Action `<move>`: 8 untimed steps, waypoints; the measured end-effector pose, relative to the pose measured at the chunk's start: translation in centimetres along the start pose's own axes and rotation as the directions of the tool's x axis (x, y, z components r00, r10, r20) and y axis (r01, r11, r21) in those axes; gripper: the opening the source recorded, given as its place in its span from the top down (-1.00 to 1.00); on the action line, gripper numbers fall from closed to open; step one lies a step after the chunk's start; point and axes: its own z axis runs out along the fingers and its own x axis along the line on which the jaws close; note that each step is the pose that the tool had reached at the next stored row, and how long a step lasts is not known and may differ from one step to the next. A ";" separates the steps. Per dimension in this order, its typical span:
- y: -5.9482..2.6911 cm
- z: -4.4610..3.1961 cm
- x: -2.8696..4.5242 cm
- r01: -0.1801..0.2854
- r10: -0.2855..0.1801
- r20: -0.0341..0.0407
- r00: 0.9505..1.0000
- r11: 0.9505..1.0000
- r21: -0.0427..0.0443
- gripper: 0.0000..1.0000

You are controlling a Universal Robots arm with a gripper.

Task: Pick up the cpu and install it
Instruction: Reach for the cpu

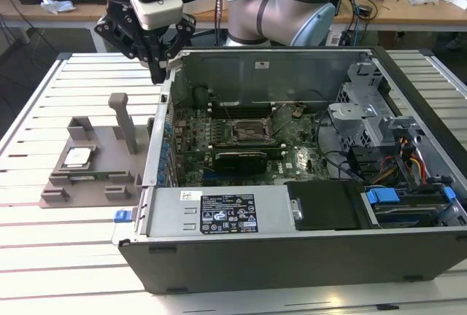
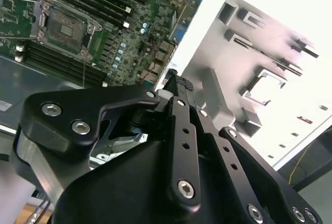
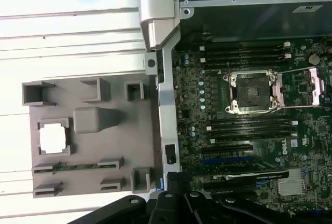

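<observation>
The cpu [image 1: 76,158] is a small silver square lying flat in a recess of the grey holder block [image 1: 102,173], on the table at the exterior view's left of the computer case [image 1: 292,249]. In the first wrist view the cpu [image 3: 53,138] rests on the same holder [image 3: 93,154]. The open socket [image 1: 244,131] sits mid-motherboard, seen in both wrist views [image 3: 252,92] [image 2: 65,27]. My gripper [image 1: 157,73] hangs above the case's back corner, between holder and motherboard, shut and holding nothing; its fingertips [image 2: 180,83] show together.
A tall grey post [image 1: 124,119] rises from the holder near the case wall. The case's metal side wall [image 3: 165,105] separates holder and motherboard. A black expansion card [image 1: 244,158] lies below the socket. Drive cages and cables [image 1: 394,154] occupy the case's far end.
</observation>
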 end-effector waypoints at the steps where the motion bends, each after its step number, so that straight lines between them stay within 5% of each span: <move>1: -0.01 0.00 0.12 0.000 0.000 0.000 1.000 1.000 0.000 0.79; 8: -0.08 -0.02 1.09 0.000 0.000 0.000 1.000 1.000 0.000 0.79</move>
